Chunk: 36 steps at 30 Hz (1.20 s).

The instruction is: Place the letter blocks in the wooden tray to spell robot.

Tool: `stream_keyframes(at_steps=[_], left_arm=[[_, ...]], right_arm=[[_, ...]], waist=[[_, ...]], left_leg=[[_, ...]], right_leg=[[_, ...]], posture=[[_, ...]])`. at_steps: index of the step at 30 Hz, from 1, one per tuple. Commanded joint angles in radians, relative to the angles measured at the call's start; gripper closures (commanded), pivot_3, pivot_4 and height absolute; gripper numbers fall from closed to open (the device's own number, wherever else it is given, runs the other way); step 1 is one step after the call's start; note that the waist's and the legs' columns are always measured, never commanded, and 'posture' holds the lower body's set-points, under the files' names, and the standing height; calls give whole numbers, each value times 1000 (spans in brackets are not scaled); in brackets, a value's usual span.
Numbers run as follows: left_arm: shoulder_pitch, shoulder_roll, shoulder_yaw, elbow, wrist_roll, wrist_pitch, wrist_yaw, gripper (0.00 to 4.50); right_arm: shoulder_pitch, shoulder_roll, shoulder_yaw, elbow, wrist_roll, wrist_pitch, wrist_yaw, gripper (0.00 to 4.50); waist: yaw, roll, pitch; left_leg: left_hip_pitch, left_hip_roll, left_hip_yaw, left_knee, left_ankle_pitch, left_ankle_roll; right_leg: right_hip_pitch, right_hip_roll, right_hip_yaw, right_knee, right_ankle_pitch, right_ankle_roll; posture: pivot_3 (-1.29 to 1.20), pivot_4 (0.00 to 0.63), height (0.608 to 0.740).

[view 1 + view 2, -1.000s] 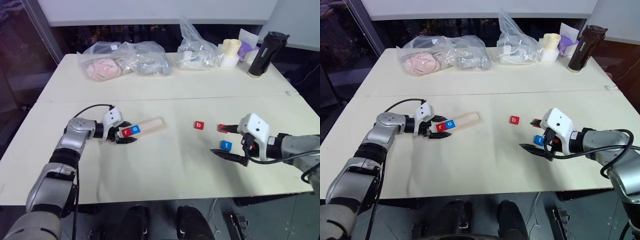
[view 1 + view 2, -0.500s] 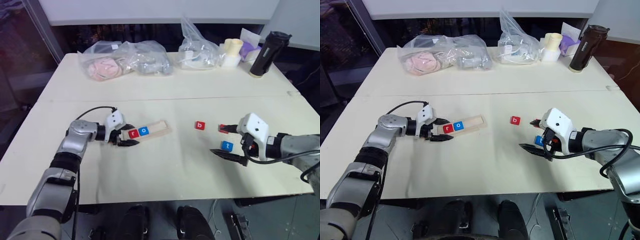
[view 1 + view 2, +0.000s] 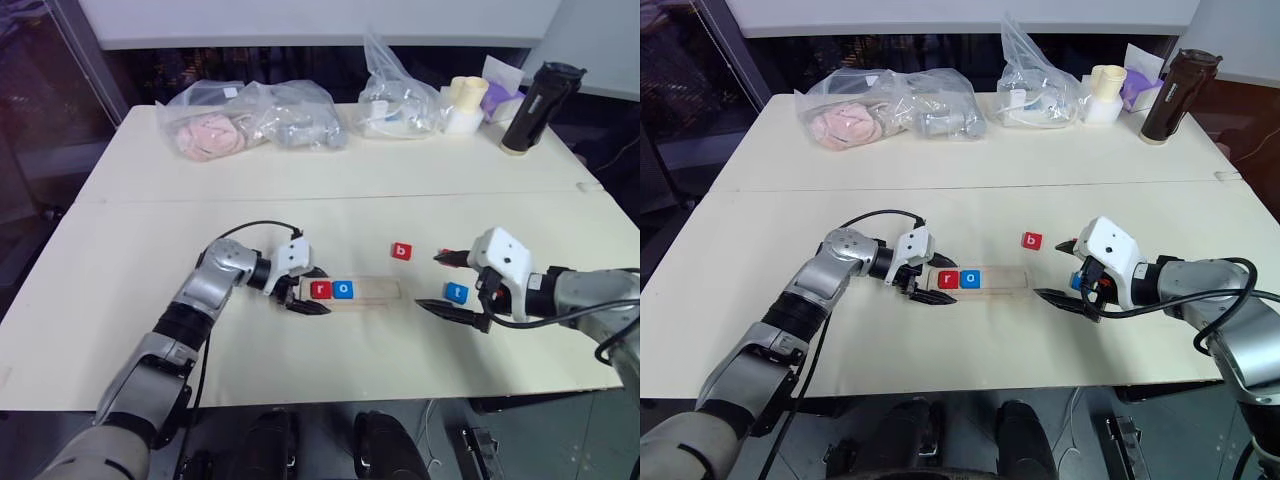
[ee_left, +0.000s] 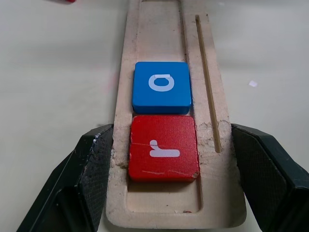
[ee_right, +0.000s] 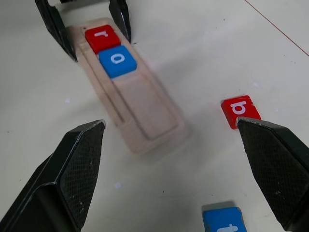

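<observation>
The tray point(image 3: 352, 291), clamped at its r point(image 3: 320, 290) end by the left gripper point(image 3: 306, 293), should be slid straight toward the wide-open right gripper point(image 3: 452, 290), with b point(image 3: 402, 252) avoided.

Red r block point(image 4: 162, 148), blue o block point(image 4: 161, 87), pale tray point(image 4: 159, 29)

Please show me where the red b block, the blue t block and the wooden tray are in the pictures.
red b block point(image 3: 401, 251), left eye view, on its top face.
blue t block point(image 3: 456, 292), left eye view, on its top face.
wooden tray point(image 3: 377, 290), left eye view, on its bare floor beyond the o block.
</observation>
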Motion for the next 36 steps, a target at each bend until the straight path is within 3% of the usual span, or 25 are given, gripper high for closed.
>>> stream_keyframes(at_steps=[1, 25, 36], left_arm=[[8, -9, -44, -52, 43, 1, 28, 1359], [203, 55, -110, -550, 43, 408, 162, 1359], [236, 39, -114, -561, 21, 432, 228, 1359]], right_arm=[[7, 5, -27, -43, 9, 1, -10, 0], [27, 5, -9, -61, 4, 6, -15, 0], [16, 5, 4, -57, 0, 6, -6, 0]], waist=[[1, 0, 0], [-1, -1, 0], [1, -1, 0]], left_leg=[[0, 0, 0, 0, 0, 0], [1, 0, 0, 1, 0, 1], [1, 0, 0, 1, 1, 2]], right_leg=[[0, 0, 0, 0, 0, 0], [1, 2, 0, 1, 0, 0], [2, 2, 0, 0, 0, 0]], posture=[[0, 150, 740], [0, 150, 740], [0, 150, 740]])
